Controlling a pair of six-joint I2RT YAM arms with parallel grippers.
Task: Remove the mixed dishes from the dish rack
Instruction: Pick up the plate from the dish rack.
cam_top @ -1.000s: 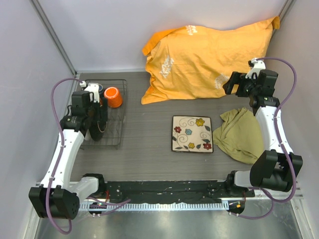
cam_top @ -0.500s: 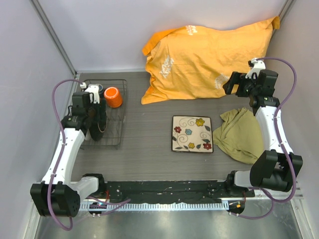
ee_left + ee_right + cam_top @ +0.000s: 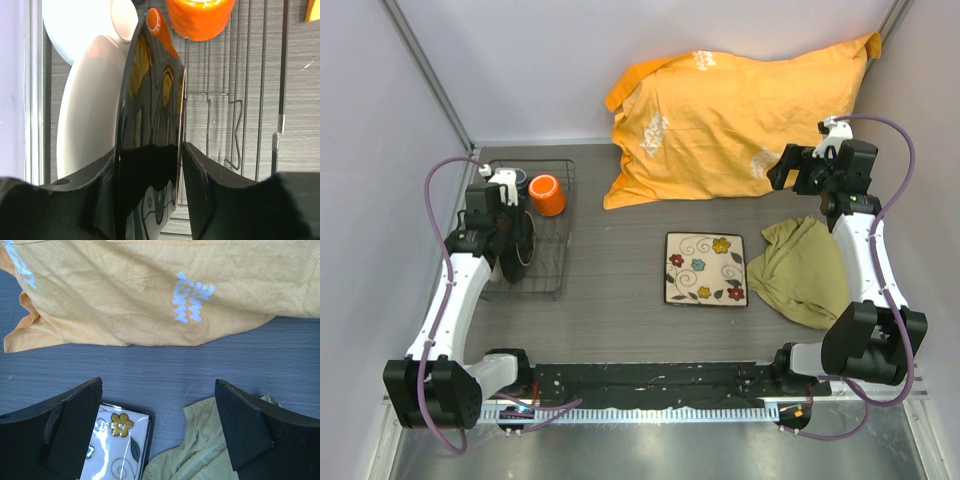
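The dish rack (image 3: 556, 272) (image 3: 235, 115) stands at the table's left. A round dark-rimmed plate (image 3: 526, 252) (image 3: 150, 100) is upright in it, edge-on between the fingers of my left gripper (image 3: 516, 238) (image 3: 148, 150). The left finger lies on the plate's back. A thin gap shows at the right finger. A white bowl (image 3: 90, 125) leans just behind the plate. The orange mug (image 3: 547, 194) (image 3: 200, 17) and the small dark blue cup (image 3: 518, 180) sit at the rack's far end. The square flowered plate (image 3: 706, 268) (image 3: 115, 445) lies flat mid-table. My right gripper (image 3: 782, 172) (image 3: 159, 385) hangs wide open above the table.
An orange pillow (image 3: 740, 110) (image 3: 150, 285) fills the back of the table. An olive cloth (image 3: 800, 270) (image 3: 210, 450) lies right of the square plate. Grey walls close in the left, back and right sides.
My left gripper's jaws have narrowed steadily around the upright round plate, and the left arm has shifted slightly. The right arm has not moved.
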